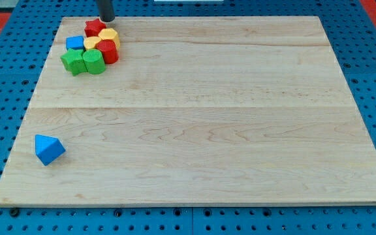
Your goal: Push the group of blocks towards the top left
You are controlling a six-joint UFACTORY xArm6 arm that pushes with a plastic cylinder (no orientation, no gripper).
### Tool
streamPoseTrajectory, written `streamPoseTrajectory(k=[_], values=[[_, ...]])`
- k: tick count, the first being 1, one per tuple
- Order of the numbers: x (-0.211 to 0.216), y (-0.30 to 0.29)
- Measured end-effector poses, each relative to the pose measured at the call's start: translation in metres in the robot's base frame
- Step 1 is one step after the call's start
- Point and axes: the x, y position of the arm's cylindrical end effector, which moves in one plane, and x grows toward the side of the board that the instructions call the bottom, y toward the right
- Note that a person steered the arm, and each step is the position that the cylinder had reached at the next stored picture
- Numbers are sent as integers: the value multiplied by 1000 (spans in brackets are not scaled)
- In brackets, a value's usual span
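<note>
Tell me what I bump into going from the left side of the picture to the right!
First the lone blue block near the view's bottom, then the green block at the cluster's left edge, then the red block at the cluster's top, then my tip. After that, only wooden board.

Only the lower stretch of the arm's straight dark rod showed, entering from the view's top edge, left of centre; the rest of the arm lay outside the frame. The rod stood close to upright, dark grey to black, with a faint sheen along its side. My tip (106,20) sat at the far rim of the pale wooden board (207,130), near its top-left corner. It stood just above and slightly right of the red star-shaped block (94,27), the topmost of the cluster, very close to it; whether they touched could not be told.
</note>
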Motion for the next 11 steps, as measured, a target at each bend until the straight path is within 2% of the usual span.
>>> streamPoseTrajectory(k=[1, 2, 4, 5, 6, 7, 8, 9, 11], values=[[35, -4], [49, -4], [37, 17], [64, 39], [70, 25], [65, 84], [111, 106], [113, 67], [95, 44]])
